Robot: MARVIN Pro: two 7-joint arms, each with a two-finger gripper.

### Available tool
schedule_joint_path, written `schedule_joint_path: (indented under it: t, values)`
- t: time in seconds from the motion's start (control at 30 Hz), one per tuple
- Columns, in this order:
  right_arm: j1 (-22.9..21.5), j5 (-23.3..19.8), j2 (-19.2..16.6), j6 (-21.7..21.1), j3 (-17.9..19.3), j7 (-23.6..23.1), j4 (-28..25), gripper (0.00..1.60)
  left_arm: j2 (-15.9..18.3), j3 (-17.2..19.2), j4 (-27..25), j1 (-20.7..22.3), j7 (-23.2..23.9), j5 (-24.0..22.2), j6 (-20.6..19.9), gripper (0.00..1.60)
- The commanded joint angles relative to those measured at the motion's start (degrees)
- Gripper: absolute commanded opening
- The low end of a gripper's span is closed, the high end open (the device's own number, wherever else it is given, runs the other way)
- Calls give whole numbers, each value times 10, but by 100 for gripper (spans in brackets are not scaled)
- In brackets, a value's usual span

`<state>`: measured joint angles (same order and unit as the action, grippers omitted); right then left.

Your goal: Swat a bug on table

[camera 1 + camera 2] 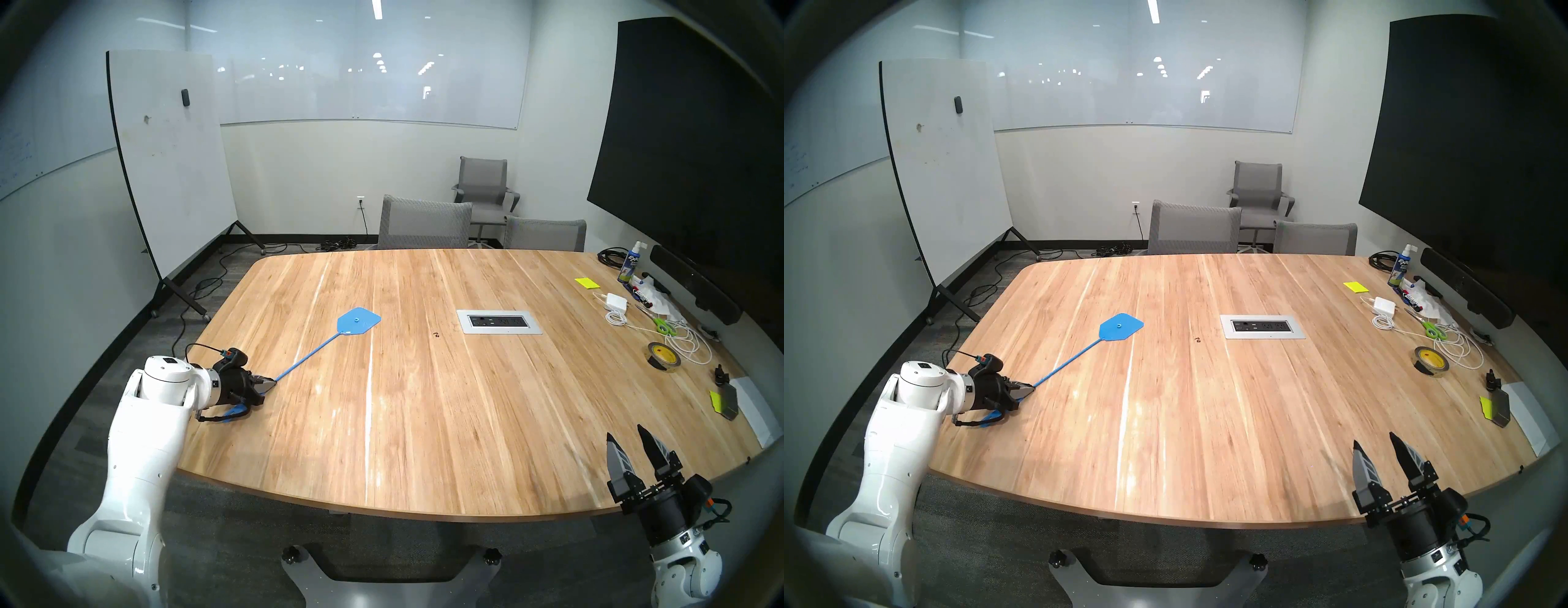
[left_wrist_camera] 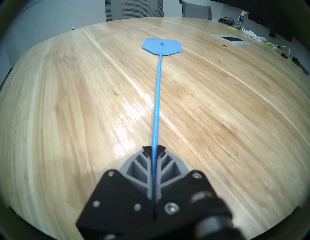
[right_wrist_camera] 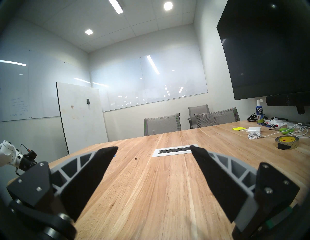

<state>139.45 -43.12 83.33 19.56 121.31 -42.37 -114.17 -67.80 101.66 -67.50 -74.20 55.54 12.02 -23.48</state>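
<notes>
On the table [image 1: 424,424], left gripper [image 1: 265,381] clamped on the blue swatter [image 1: 314,350] handle.

Across the wood the swatter's head lies flat, well apart from the bug [image 1: 435,335], a tiny dark speck just beside the inset grey outlet panel [image 1: 499,322]; that panel holds a row of sockets; right gripper [image 1: 630,441] hovers near the table's near-right edge, fingers spread, grasping nothing; tape roll [image 1: 664,357] and green scissors [image 1: 660,325] sit far right.

The tabletop [image 1: 424,424] is light-brown wood with pale plank streaks. The swatter [image 1: 358,321] is bright blue, the bug [image 1: 435,335] dark brown-black, the outlet panel [image 1: 499,321] grey. The scissors [image 1: 662,326] have green handles; the sticky notes [image 1: 586,282] are yellow.
</notes>
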Motion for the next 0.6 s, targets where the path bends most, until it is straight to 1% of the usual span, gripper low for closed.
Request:
schedule_joint_path:
  t: [0.0,0.13,0.23,0.57]
  values:
    - [0,0,0,-1,0,1,-9,160,-5,3,-19,-16,-21,7,7,0]
    - [0,0,0,-1,0,0,-9,160,-10,6,-36,-27,-40,12,17,0]
    - [0,0,0,-1,0,0,-9,160,-17,12,-48,-36,-55,16,14,0]
    - [-1,0,0,-1,0,0,-9,160,-64,50,-90,-65,-116,10,-16,0]
